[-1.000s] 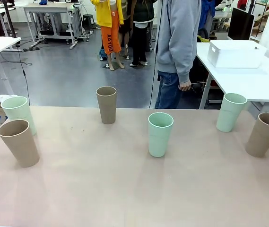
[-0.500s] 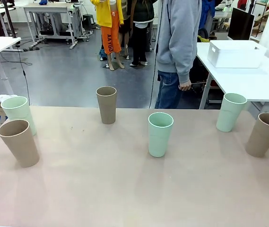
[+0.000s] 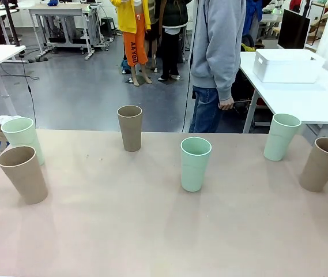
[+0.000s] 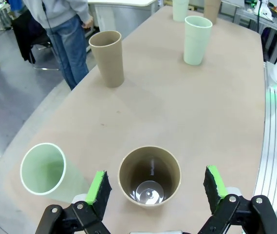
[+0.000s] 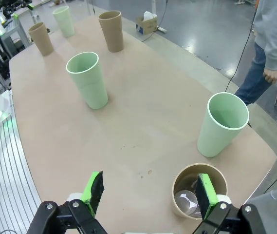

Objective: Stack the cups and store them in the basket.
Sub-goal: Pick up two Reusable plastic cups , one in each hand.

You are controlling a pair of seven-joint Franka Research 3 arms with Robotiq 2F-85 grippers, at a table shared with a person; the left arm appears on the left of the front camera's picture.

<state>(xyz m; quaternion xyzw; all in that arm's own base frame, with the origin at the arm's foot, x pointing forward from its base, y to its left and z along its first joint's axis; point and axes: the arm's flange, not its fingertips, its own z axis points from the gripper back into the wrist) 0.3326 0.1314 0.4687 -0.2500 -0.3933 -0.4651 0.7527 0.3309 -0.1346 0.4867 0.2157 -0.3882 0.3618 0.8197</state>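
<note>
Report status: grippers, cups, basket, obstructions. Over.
Left gripper open, over a tan cup. Right gripper open, second tan cup beside one finger. All six upright, unstacked; basket away on the side table. Person at far edge, hands off.

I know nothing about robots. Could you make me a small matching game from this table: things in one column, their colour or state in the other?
Things:
1. basket
2. middle cup
3. cup behind it to the left
4. left end effector

Colour or state:
A. tan-brown
B. open, green pads
C. mint green
D. white, on the neighbouring table

Pairs: 1-D, 2-C, 3-A, 4-B.
</note>
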